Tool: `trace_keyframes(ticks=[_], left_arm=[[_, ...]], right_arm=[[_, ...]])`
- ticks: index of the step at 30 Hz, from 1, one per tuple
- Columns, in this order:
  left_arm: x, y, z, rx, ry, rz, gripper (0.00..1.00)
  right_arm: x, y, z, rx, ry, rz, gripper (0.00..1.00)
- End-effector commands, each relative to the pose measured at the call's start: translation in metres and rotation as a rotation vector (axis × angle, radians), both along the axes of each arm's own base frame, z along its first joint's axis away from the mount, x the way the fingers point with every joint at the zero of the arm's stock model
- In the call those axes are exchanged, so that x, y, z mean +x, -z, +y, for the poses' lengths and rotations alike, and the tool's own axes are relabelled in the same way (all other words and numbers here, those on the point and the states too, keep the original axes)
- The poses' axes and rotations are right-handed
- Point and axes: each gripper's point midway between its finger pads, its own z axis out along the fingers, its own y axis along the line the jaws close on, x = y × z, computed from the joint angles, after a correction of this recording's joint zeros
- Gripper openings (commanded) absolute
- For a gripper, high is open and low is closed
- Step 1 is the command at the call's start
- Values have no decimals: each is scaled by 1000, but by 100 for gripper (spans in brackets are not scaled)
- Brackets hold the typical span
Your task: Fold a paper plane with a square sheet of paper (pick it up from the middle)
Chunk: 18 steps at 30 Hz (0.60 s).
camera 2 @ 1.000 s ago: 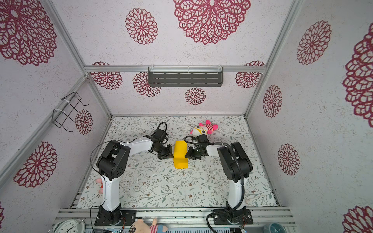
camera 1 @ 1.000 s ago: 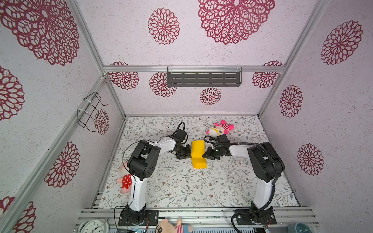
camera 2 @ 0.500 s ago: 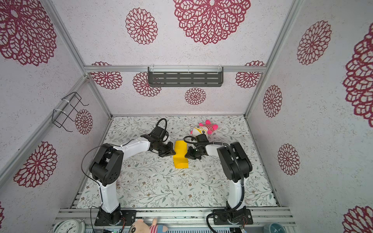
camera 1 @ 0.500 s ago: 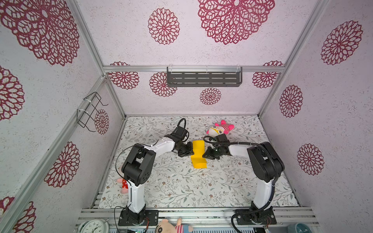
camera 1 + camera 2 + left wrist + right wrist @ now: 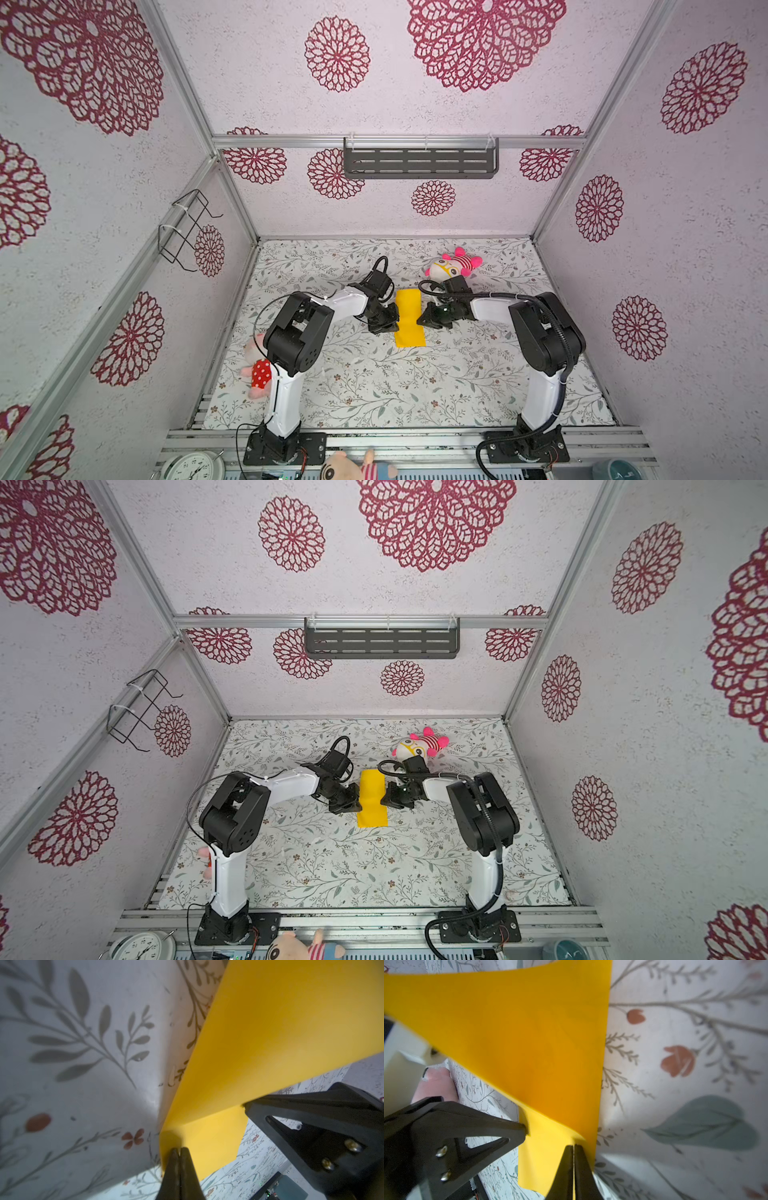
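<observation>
Shifted slightly at the elbow since a second ago, the left arm keeps its left gripper [image 5: 394,323] pinched on the left edge of the square sheet of paper [image 5: 409,334], which has stayed mid-table on the floral mat [image 5: 374,386]. The right gripper [image 5: 421,318] has its thin jaws clamped together on the sheet's right edge. Between them the paper bows upward, seen in both top views as a narrow yellow strip, with a pink-and-white plush toy [image 5: 455,266] near its far right.
</observation>
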Motion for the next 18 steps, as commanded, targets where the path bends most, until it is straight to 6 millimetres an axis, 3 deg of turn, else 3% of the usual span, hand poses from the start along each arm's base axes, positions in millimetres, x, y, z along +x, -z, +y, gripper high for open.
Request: trace_keyframes(ticks=[1, 5, 7, 8, 11, 15, 18], left_arm=[[-30, 26, 58, 275, -6, 95, 0], [-28, 4, 58, 266, 7, 57, 0], [-21, -11, 46, 201, 2, 23, 0], [-14, -33, 35, 137, -5, -31, 0], [-4, -54, 10, 11, -32, -83, 0], [-5, -49, -15, -64, -32, -66, 0], [-13, -39, -20, -57, -23, -28, 0]], right_arm=[[-47, 83, -59, -353, 51, 186, 10], [-47, 83, -60, -358, 52, 187, 10], [-47, 84, -59, -358, 51, 188, 10], [-46, 83, -59, -356, 52, 189, 10], [-47, 83, -58, -355, 49, 189, 10], [-46, 83, -57, -353, 49, 192, 10], [-47, 84, -57, -351, 51, 193, 10]])
